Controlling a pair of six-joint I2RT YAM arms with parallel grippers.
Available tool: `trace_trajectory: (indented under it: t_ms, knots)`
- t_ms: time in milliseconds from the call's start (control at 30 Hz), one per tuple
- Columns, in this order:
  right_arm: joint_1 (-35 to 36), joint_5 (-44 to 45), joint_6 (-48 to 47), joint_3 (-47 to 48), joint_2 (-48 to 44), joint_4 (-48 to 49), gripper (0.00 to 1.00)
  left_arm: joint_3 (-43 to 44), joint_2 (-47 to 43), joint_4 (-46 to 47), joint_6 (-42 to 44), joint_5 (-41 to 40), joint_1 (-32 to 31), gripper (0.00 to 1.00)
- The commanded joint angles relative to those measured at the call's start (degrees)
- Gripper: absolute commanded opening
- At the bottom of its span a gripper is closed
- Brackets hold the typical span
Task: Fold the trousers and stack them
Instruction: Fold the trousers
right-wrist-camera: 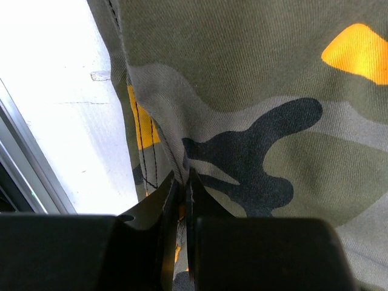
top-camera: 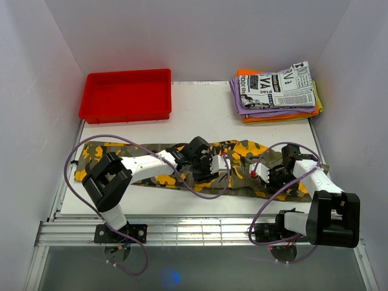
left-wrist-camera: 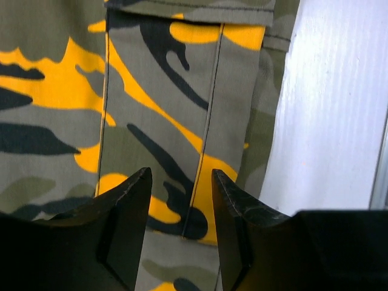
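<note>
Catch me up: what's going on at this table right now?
Two robot arms are working on a pair of camouflage trousers, which lie stretched out across the table, not yet folded. The right gripper is shut on a pinch of cloth near the trousers' right end. The left gripper sits over the middle part with its jaws apart, gripping nothing. A stack of folded clothes sits at the back right and a red tray at the back left.

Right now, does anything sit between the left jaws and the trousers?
Nothing visible. The left jaws stand open right above the trousers, bare camouflage cloth below them. The right jaws are shut on a fold of it.
</note>
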Motion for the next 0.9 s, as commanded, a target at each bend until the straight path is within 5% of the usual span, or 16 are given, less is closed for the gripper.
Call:
trace_trajectory:
  t_ms: [0, 233, 467, 800, 867]
  knots:
    - [0.8, -2.6, -0.2, -1.3, 1.7, 4.5, 0.08, 1.2, 1.6, 5.9, 1.2, -0.9, -1.4, 0.54]
    - [0.8, -2.6, 0.3, -1.7, 1.6, 4.5, 0.08, 1.7, 2.5, 5.6, 3.4, 4.8, -4.0, 0.53]
    - [0.8, -3.1, 1.0, -1.6, 1.3, 4.5, 0.08, 2.5, 4.6, 7.3, 2.1, 1.9, -6.7, 0.54]
    - [0.8, -3.0, 1.1, -1.2, 1.4, 4.1, 0.08, 3.2, 7.2, 9.6, 1.1, -0.8, -7.8, 0.36]
    - [0.8, -3.0, 1.2, -1.1, 1.6, 4.2, 0.08, 2.9, 6.9, 10.1, 0.7, -1.0, -7.9, 0.26]
